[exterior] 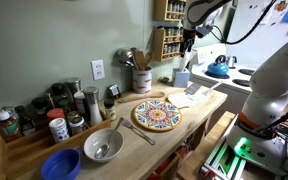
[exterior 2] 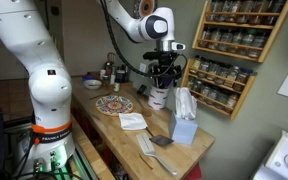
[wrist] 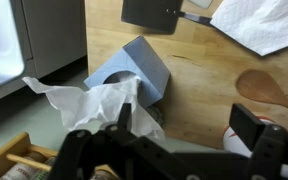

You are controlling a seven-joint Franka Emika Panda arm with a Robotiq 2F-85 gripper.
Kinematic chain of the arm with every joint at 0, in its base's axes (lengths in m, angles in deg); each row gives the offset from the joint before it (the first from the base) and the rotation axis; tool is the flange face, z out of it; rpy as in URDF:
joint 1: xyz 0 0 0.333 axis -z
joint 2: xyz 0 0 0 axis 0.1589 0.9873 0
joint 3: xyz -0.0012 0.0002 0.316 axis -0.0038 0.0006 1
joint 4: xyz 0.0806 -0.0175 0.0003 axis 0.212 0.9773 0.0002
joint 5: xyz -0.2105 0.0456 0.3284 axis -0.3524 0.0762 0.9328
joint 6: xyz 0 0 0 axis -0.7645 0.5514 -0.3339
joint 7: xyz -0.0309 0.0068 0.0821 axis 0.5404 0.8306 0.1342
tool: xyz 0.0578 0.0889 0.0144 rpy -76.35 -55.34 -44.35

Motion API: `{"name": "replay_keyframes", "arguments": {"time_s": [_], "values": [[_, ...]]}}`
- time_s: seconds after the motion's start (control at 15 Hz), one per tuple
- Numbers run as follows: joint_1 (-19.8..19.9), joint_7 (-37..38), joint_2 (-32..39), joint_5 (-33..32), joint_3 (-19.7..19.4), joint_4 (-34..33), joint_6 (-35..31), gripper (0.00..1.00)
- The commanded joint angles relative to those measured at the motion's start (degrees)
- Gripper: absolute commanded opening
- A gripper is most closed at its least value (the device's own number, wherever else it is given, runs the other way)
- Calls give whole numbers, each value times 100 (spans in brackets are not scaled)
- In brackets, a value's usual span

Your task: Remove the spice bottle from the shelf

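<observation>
The arm [exterior 2: 42, 75] arches high, its gripper [exterior 2: 162, 80] pointing straight down beside the shelf [exterior 2: 234, 54], jaws wide open and empty.

Exterior views share counter [exterior: 209, 100] [exterior 2: 156, 128], opposite ends (wrist downward)

Hand [exterior: 188, 43] beside shelf [exterior: 169, 42] (wall-mounted)

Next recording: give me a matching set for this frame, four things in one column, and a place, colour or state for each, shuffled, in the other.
Things:
1. plate
2. tissue box
3. shelf
4. claw

Place, colour or state:
a. on the wall
b. open
c. colourful pattern
d. blue

Pairs: 1-c, 2-d, 3-a, 4-b
</observation>
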Motion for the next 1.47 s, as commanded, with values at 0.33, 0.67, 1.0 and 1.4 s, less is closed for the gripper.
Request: {"name": "replay_keyframes", "arguments": {"time_s": [0.33,0.67,1.0,1.4], "values": [[-30,6,13,-8,-25,-11,19,100],[172,139,-149,-239,-130,5,-610,100],[500,84,-335,-339,-351,-102,-1698,100],[450,-180,-134,-162,-442,-424,-2790,100]]}}
